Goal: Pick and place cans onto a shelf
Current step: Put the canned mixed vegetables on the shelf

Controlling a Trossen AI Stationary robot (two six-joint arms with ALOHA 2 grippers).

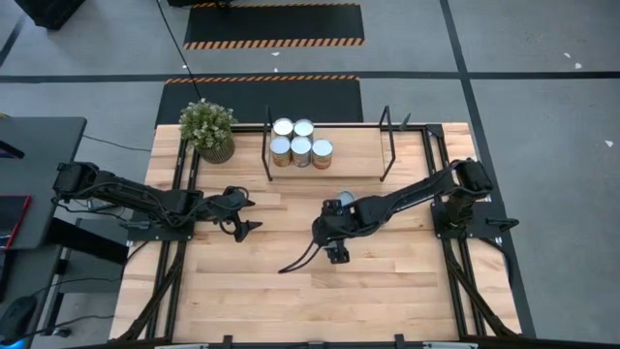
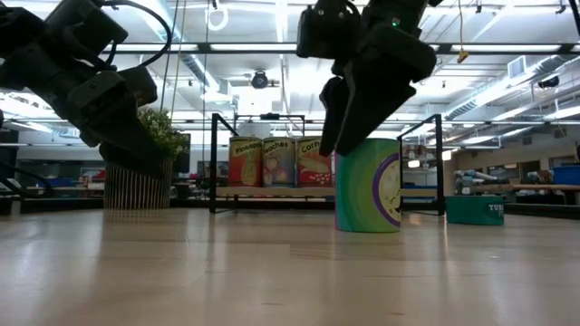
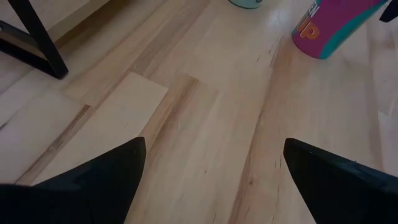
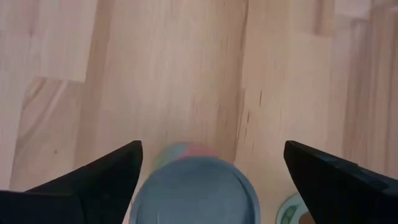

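Observation:
Five cans point(image 1: 298, 142) stand on the shelf point(image 1: 358, 145) at the table's far side. A teal can with a purple and green label point(image 2: 367, 186) stands upright on the table, and its top is under my right gripper. My right gripper point(image 4: 213, 165) is open and hangs above the table right over this can. The can's round top point(image 4: 193, 190) shows between the fingers without touching them. The edge of a second can point(image 4: 295, 213) shows beside it. My left gripper point(image 1: 244, 215) is open and empty, left of centre.
A potted plant point(image 1: 206, 129) stands at the far left, beside the shelf's left black frame point(image 1: 267, 145). The left wrist view shows the can with a magenta label point(image 3: 329, 25) and the edge of another teal one point(image 3: 249, 2) ahead on bare wood.

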